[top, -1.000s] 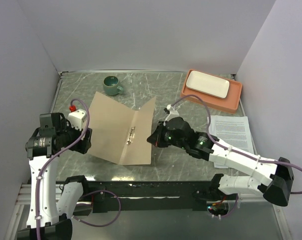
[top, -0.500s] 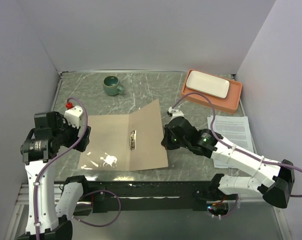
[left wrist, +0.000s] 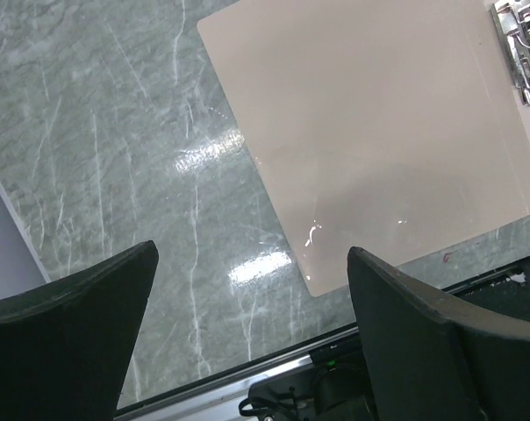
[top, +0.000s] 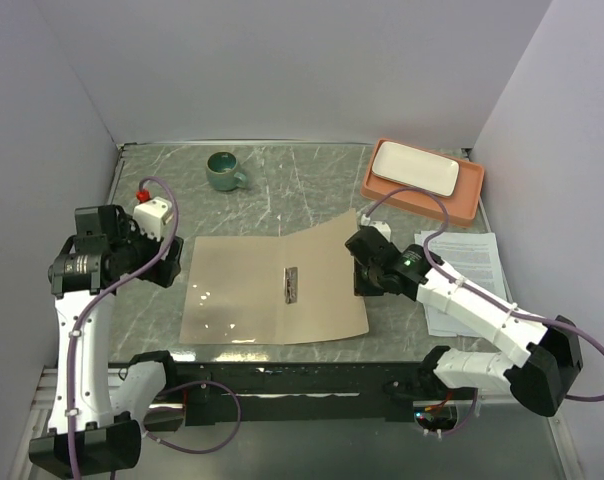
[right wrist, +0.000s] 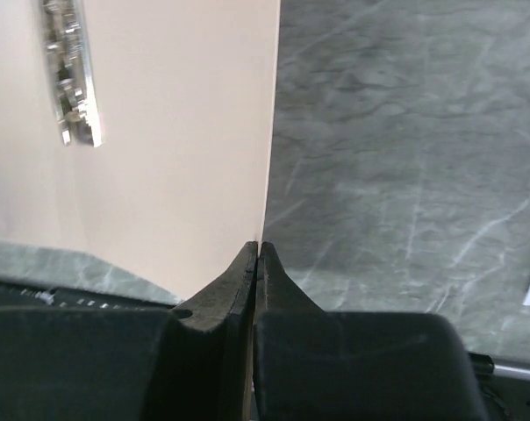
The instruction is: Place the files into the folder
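I see the folder (top: 277, 290) lying open on the table (top: 282, 190), near its front edge, inner side up. The clip (top: 291, 283) sits at the centre fold. The left half lies flat. The right half's far corner reaches toward the tray (top: 472, 200), and from the top view I cannot tell whether that half rests fully down.

My right gripper (top: 361, 272) is at the folder's right edge. In the right wrist view the gripper (right wrist: 259, 253) has its jaws pressed together on that thin cardboard edge, with no gap visible between them, and the clip (right wrist: 69, 70) shows up at the upper left.

My left gripper (top: 168, 262) is just beside the folder's left edge. In its wrist view the gripper (left wrist: 252, 254) is spread wide with nothing between its jaws. Below it are bare table and the near left corner of the folder (left wrist: 379, 140).

The files (top: 474, 262) lie on the table to the right of the folder, apart from it, with my right arm crossing over their near part. A white plate (top: 415, 168) sits in the orange tray at the far right. A green cup (top: 223, 171) stands at the far left, well apart from the folder.
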Action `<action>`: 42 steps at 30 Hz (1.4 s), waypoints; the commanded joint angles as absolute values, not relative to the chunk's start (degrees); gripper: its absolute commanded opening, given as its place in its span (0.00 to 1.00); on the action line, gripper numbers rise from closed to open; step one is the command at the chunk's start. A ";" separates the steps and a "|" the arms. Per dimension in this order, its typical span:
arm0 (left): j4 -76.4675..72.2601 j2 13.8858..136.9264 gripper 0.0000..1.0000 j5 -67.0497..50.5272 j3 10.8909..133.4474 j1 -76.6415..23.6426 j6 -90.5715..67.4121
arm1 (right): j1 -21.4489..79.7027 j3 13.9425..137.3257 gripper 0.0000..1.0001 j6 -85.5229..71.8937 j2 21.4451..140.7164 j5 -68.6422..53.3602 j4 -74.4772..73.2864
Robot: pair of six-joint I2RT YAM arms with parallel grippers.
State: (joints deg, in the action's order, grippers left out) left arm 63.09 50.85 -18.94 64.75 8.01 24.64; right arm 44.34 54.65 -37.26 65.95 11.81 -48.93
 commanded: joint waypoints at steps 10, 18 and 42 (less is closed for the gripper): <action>58.54 52.91 0.96 -20.39 65.65 7.65 25.14 | 40.08 59.41 0.76 -39.98 69.17 24.69 -57.99; 58.19 56.42 0.96 -21.27 68.11 7.65 24.44 | 47.28 64.59 0.80 -41.31 70.64 23.05 -52.83; 57.57 54.06 0.96 -19.95 63.99 7.65 25.66 | 61.08 81.12 0.79 -42.98 107.83 14.95 -36.92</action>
State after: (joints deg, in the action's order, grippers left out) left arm 58.50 55.70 -19.62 64.86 7.77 24.58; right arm 60.77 79.05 -42.59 105.97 15.64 -39.40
